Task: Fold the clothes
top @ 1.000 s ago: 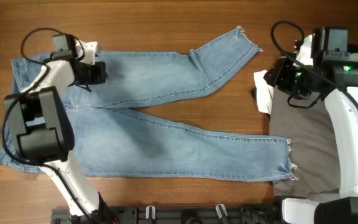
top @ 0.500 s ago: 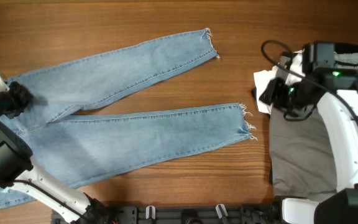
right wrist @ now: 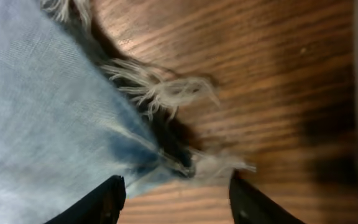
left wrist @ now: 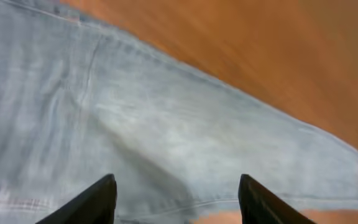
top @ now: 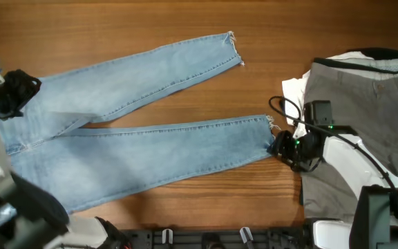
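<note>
Overhead shows jeans spread across the table.

The jeans were seen in light, faded blue denim, paler in washed patches, with frayed hems of off-white thread. The table was shown in warm brown wood with darker grain lines. The trousers were rendered in plain grey, and the garment in white.
</note>
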`<state>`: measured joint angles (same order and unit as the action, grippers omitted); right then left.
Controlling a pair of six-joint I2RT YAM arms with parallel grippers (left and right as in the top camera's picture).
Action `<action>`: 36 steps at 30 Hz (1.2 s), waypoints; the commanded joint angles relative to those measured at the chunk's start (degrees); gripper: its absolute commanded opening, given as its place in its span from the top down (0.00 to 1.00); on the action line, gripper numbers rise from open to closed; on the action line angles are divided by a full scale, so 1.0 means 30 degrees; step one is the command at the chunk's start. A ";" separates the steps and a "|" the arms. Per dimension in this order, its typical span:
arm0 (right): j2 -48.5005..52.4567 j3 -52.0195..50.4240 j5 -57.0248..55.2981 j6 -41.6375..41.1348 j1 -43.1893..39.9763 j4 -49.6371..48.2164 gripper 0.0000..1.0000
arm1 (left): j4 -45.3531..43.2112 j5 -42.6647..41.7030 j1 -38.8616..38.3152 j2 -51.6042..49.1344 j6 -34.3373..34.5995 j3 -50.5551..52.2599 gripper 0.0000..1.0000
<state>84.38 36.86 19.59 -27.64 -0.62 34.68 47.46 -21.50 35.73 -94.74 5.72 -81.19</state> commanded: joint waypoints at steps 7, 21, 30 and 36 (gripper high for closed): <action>0.0138 -0.1239 0.0714 0.0233 0.0073 -0.3526 0.96 | 0.4838 0.0131 0.0044 0.5559 0.0466 -0.0073 0.38; 0.0109 -0.1173 0.0503 0.0991 -0.0372 -0.0211 0.60 | 0.8160 0.1945 0.1100 0.5858 0.0699 -0.0073 0.32; 0.0124 -0.1107 0.0415 0.0175 -0.0408 -0.1311 0.96 | 0.8772 0.1902 0.2863 0.5858 0.0831 -0.0073 0.33; -0.0080 0.3949 0.0838 0.0233 -0.3016 0.0080 0.96 | 0.9238 0.1909 0.3708 0.5850 0.0998 -0.0066 0.32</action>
<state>84.23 38.35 22.09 -26.98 -4.93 33.69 74.46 -16.10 45.45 -77.62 7.64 -81.32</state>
